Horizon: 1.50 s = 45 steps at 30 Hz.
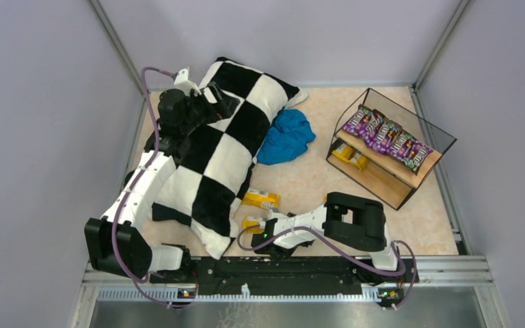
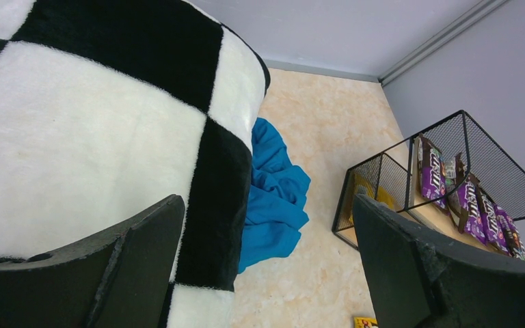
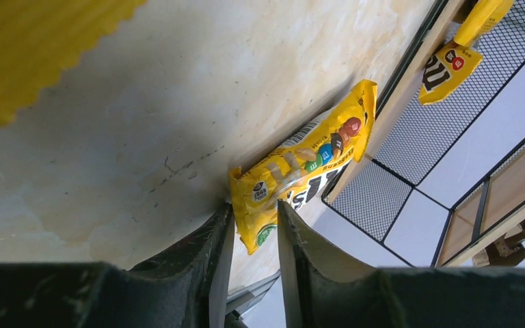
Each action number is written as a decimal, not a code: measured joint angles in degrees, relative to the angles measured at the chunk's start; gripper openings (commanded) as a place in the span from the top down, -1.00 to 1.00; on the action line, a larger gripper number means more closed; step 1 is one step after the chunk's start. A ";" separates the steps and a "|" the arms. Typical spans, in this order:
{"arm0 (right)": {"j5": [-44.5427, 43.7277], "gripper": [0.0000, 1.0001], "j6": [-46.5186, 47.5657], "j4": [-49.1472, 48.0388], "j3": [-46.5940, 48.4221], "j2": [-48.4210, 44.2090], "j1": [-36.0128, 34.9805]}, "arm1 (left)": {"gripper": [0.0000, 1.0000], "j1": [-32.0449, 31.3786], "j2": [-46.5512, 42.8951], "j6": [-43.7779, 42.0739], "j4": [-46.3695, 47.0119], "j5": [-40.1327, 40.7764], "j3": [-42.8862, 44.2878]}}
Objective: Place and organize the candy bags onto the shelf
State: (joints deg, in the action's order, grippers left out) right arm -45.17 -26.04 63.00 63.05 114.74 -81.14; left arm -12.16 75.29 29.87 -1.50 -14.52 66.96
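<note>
The shelf (image 1: pixel 429 161) stands at the right, with several purple candy bags (image 1: pixel 385 136) in a row on its top board and two yellow ones (image 1: pixel 350 156) on the lower board. Two yellow candy bags lie on the table by the pillow's edge. My right gripper (image 1: pixel 254 224) is low near the front edge, its jaws close together on the end of another yellow candy bag (image 3: pixel 301 174). My left gripper (image 1: pixel 220 102) is wide open and empty above the pillow; in its wrist view (image 2: pixel 266 253) the shelf (image 2: pixel 410 171) shows to the right.
A black-and-white checkered pillow (image 1: pixel 208 154) covers the left half of the table under the left arm. A crumpled blue cloth (image 1: pixel 286 137) lies between the pillow and the shelf. Grey walls close in three sides, and a metal rail runs along the front edge.
</note>
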 measured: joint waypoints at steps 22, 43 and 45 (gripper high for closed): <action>-8.66 1.00 -4.17 0.28 -1.73 -15.52 4.87 | -0.97 0.00 0.00 0.02 0.00 0.00 0.00; -20.28 1.00 14.36 -0.02 -7.96 -32.04 22.21 | -0.97 0.00 0.00 0.04 0.00 -0.17 0.00; -19.47 1.00 19.28 -3.82 -10.97 -36.81 24.61 | -0.97 0.00 0.00 0.07 0.00 -0.22 0.00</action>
State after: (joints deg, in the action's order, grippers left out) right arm -64.64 -6.76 59.18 52.07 77.93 -56.53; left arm -12.16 75.29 29.93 -1.50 -14.74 66.96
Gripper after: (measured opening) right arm 0.006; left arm 0.987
